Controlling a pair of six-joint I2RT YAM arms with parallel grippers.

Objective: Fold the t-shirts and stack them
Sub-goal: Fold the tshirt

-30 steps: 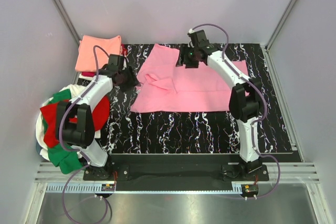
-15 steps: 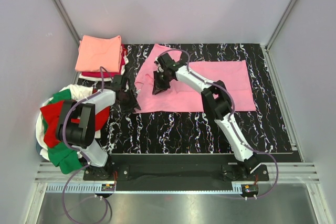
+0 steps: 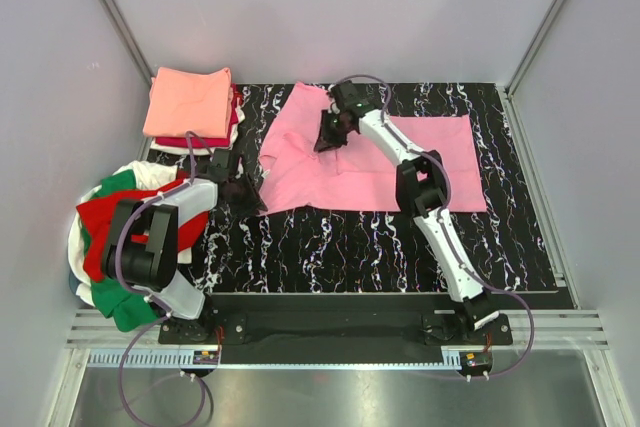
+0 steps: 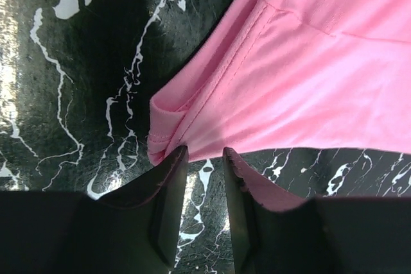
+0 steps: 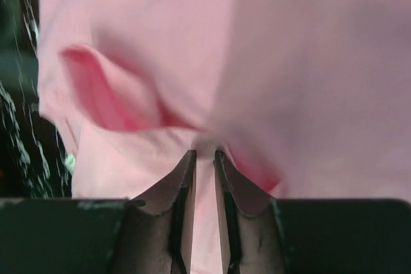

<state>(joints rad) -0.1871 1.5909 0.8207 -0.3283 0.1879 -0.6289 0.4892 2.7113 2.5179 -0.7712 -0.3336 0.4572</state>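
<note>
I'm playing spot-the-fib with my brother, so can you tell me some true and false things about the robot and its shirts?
1. The pink t-shirt lies spread on the black marbled mat. True.
2. The right end effector is over the red t-shirt. False: it is over the pink t-shirt.
3. The salmon-orange t-shirt is folded. True.
4. The left end effector is at the pink t-shirt's right edge. False: it is at its near left corner.
</note>
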